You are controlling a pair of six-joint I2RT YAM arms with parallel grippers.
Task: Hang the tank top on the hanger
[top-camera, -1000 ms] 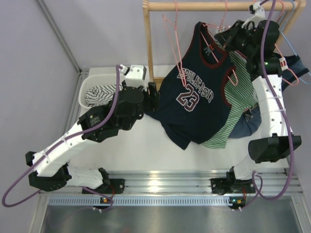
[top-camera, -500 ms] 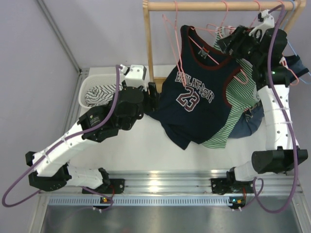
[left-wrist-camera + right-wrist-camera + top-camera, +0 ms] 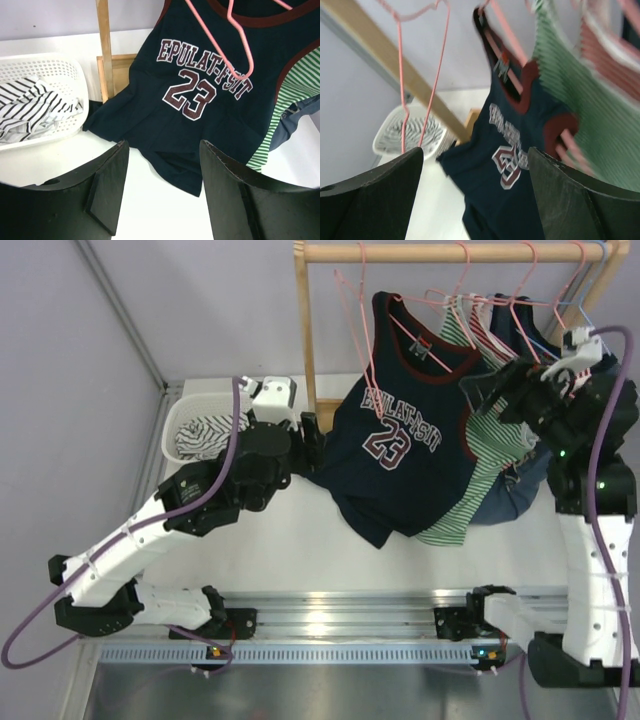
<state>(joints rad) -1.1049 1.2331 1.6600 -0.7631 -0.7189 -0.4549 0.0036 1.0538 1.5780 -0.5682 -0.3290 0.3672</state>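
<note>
Quick status from my seat. The left gripper (image 3: 162, 197) is partly open and holding nothing, with neither finger touching any cloth. Straight ahead of it is the tank top (image 3: 200, 100), whose bottom hem is slumped on the table (image 3: 280, 540) just past the fingertips. Off to this gripper's left is the white basket (image 3: 47, 65) with a striped cloth (image 3: 30, 107) bundled inside, and a wooden post stands ahead-left between the basket and the jersey.

The right gripper (image 3: 475, 200) is up high, wide open and also empty. From its camera the tank top hangs ahead and a bit below, number 23 facing me, though the picture is motion-blurry. The straps sit over the pink hanger (image 3: 418, 343), and I can see the wire inside the maroon neck. Its hook goes up to the wooden rail (image 3: 430, 252), but I can't make out the hook itself clearly. The green-striped top (image 3: 570, 75) hangs right of the jersey from this gripper, pressed against it. A spare pink hanger (image 3: 400, 85) dangles bare to the upper left.
</note>
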